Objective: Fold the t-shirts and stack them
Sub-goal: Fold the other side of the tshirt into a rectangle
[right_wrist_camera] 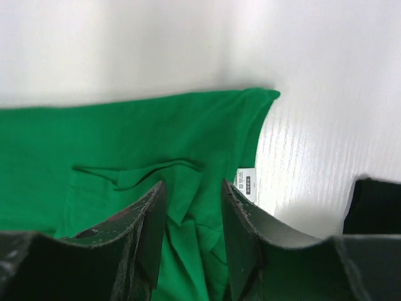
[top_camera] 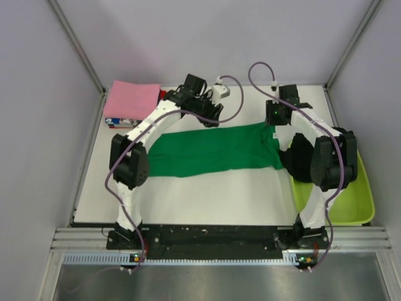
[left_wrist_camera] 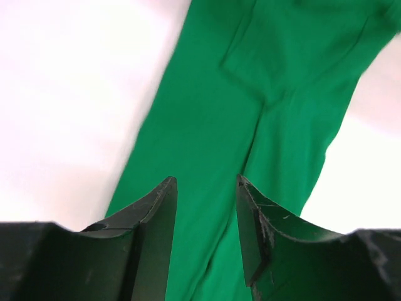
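A bright green t-shirt lies folded into a long strip across the middle of the white table. My left gripper hovers over its far edge; in the left wrist view the gripper is open above the green cloth, holding nothing. My right gripper is over the shirt's right end; in the right wrist view it is open, with rumpled green cloth and a white label below. A black t-shirt lies at the right under the right arm. A folded pink t-shirt tops a stack at the back left.
A lime-green plastic tub stands at the right front. Red and blue-white printed cloth shows under the pink shirt. The black shirt's edge shows in the right wrist view. Grey walls close in the table at the back and sides.
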